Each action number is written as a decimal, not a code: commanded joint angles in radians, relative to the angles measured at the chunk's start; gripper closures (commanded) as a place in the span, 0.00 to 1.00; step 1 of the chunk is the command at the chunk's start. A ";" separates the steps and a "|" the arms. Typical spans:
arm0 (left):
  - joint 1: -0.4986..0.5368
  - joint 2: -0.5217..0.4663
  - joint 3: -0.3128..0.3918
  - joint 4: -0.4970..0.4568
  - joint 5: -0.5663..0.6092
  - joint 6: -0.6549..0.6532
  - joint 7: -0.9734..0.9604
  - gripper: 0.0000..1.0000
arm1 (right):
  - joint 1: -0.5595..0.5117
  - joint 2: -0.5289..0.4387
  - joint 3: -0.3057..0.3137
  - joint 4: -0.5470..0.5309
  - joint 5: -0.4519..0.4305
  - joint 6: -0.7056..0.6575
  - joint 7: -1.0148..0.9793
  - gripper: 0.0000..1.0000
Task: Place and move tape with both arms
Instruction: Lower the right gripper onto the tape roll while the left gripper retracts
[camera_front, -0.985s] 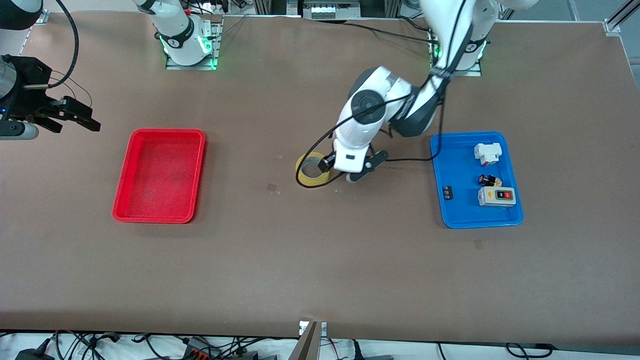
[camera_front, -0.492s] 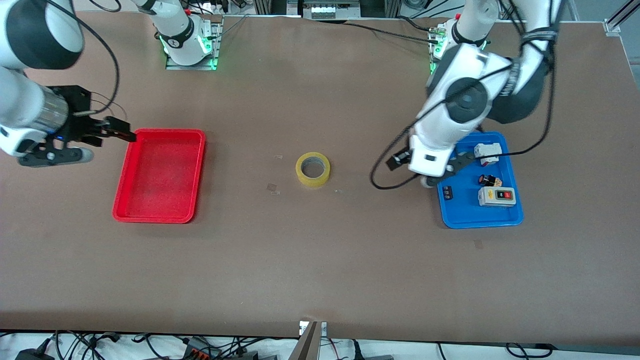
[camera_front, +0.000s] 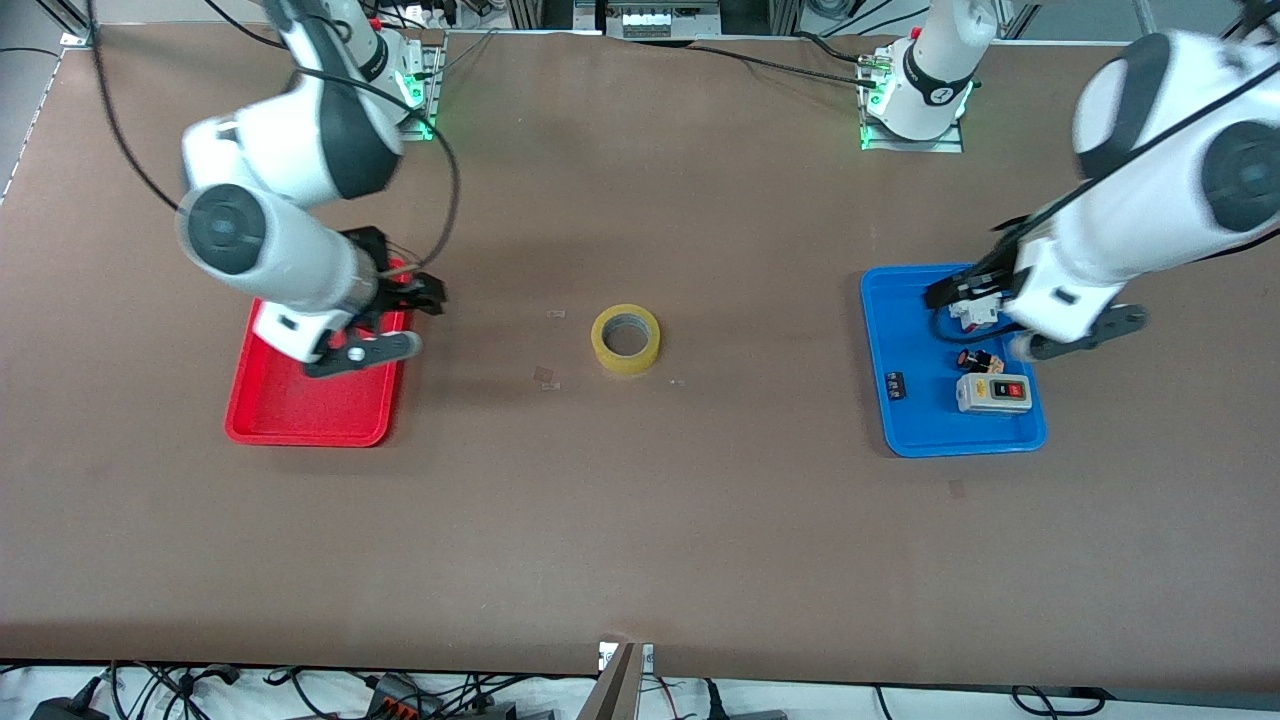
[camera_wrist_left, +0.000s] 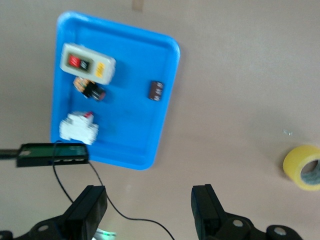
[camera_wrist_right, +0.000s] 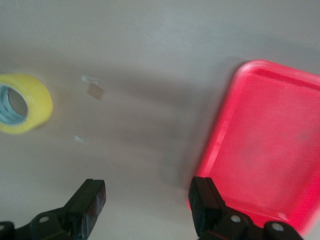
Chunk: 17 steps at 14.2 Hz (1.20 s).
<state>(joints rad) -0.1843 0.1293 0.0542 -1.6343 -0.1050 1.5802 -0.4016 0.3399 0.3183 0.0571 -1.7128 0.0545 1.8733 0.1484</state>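
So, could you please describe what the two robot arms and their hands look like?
Both arms are white with rounded shells and dark grey joint caps, and black cables trail along them. Their bases glow green. The left hand and the right hand are black, each with two blocky fingers, and show round screw holes in the wrist views.

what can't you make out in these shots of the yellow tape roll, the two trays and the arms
- Red plastic tray: front view, the right arm covers part of it, so its floor there is hidden.
- White switch block in the blue plastic tray: front view, partly covered by the left gripper; clearer in the left wrist view.
- Small black part: too small to identify.
- Yellow translucent tape roll: cut by the left wrist view's edge.
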 joint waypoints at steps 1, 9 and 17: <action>0.078 -0.100 -0.033 -0.026 0.025 -0.035 0.181 0.00 | 0.094 0.092 -0.005 0.033 0.008 0.097 0.146 0.00; 0.230 -0.131 -0.123 0.086 0.133 -0.055 0.550 0.00 | 0.281 0.326 -0.005 0.128 0.007 0.305 0.378 0.00; 0.249 -0.158 -0.109 0.027 0.128 -0.063 0.550 0.00 | 0.324 0.403 -0.005 0.136 0.005 0.346 0.378 0.00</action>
<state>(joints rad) 0.0464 -0.0034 -0.0521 -1.5789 0.0096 1.5254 0.1243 0.6456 0.7021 0.0583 -1.6055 0.0547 2.2157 0.5143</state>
